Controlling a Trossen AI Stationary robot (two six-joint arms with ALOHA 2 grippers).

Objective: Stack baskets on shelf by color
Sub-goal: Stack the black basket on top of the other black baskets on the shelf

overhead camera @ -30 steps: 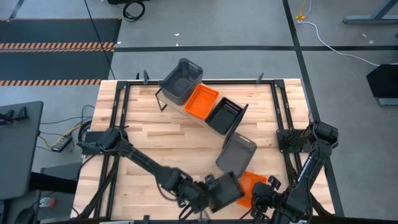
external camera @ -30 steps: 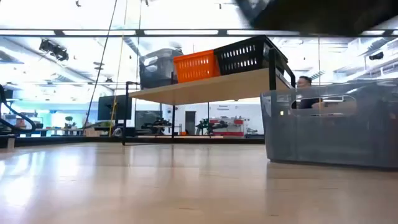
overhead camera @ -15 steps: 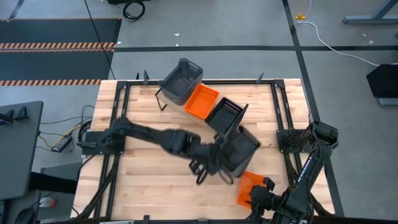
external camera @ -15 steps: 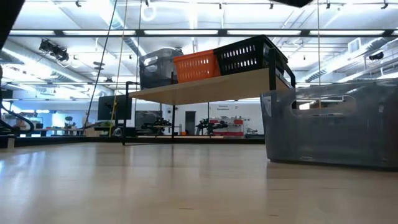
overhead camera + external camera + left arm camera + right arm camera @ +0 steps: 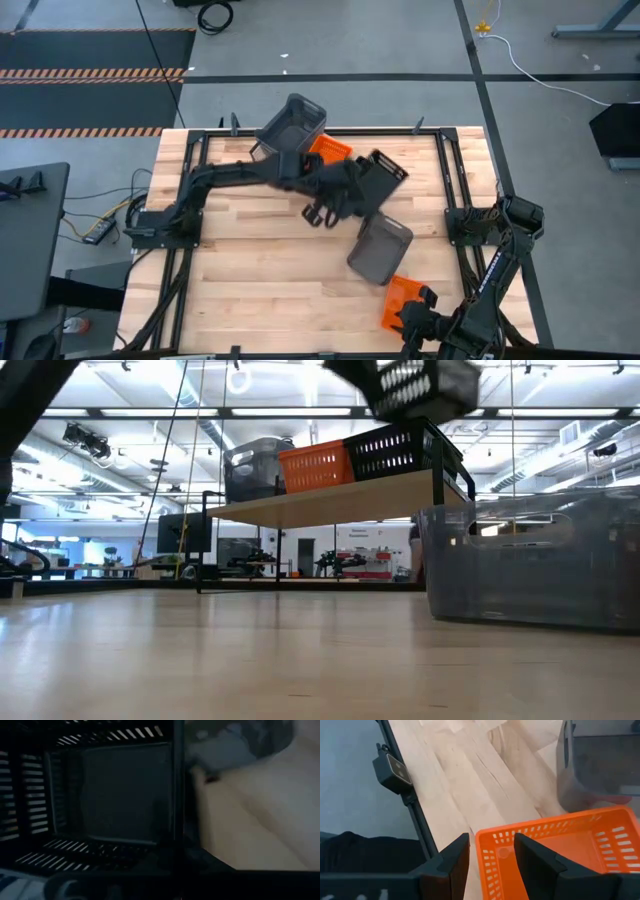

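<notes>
The left gripper [image 5: 335, 195], shut on a black basket [image 5: 378, 172], carries it above the shelf [image 5: 262, 152] along the tabletop's far edge, over the black one already there [image 5: 395, 450] beside the orange [image 5: 313, 465] and grey [image 5: 250, 470] ones, presumably to nest black in black. The right gripper [image 5: 487, 860], near the right front corner, straddles the rim of an orange basket [image 5: 560, 855], jaws part open, apparently readying the next stack. A second ago the left arm worked at the front edge; a grey basket [image 5: 380, 248] lies mid-table.
</notes>
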